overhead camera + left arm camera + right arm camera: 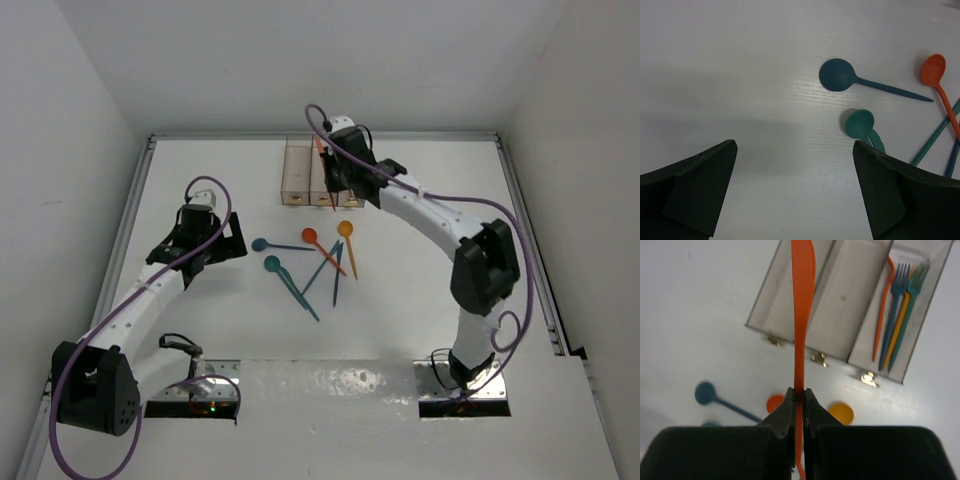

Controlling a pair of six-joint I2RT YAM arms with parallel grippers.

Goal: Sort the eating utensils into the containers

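— Three joined clear containers (850, 305) sit at the upper right of the right wrist view. Which step is shown?
— Placing a knife. The right gripper (799, 395) is clamped part-way along an orange knife (802, 300). Its serrated blade runs up the frame across the left-hand bin, close to the partition with the middle one. Whether the tip is below the rim cannot be told.
— What is sorted so far?
— Four pieces lie in the right-hand bin. The blue and teal ones show the tines of forks (898, 280). The other two bins look empty.
— What is left?
— At the centre of the top view, a dark blue spoon (259, 244), a teal spoon (272, 263), a red spoon (310, 236) and an amber spoon (345, 228) lie on the white table (200, 160). A few thin teal and blue utensils (325, 268) are crossed among them, too small to type.
— And the left arm?
— The left gripper (794, 150) hangs over bare table, jaws wide with nothing between them. The dark blue and teal spoons lie at the right of its view.
— What does the next move call for?
— Probably lowering the knife into an empty bin, away from the forks, then parting the fingers. The blade should run parallel to the walls, since each bin looks narrow
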